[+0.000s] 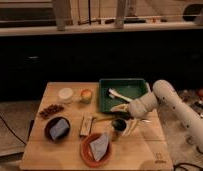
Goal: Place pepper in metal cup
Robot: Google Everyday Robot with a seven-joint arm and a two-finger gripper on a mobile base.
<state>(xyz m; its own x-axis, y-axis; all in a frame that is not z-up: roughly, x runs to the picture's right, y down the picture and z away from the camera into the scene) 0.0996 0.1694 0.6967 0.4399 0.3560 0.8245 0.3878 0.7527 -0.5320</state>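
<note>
Looks nearly done tbh: the pepper (pixel 118 123) is right at the mouth of the metal cup (pixel 115 135), with the gripper (pixel 127 126) just beside the cup, and it's open, not clamped.

Three cups are counted on one wooden table (pixel 140 152): one white cup (pixel 66 94), one greenish cup (pixel 86 95) with an orange top, and one metal cup (pixel 115 135). Two plates are counted, one dark plate (pixel 47 131) and one orange plate (pixel 85 152), and two folded cloths, one cloth (pixel 58 129) on the dark plate and one (pixel 99 145) on the orange; one green tray (pixel 135 90) and one pepper (pixel 118 123) are also counted. One arm (pixel 170 100) is counted, with one gripper (pixel 126 125) held beside the pepper, just above the metal cup.
</note>
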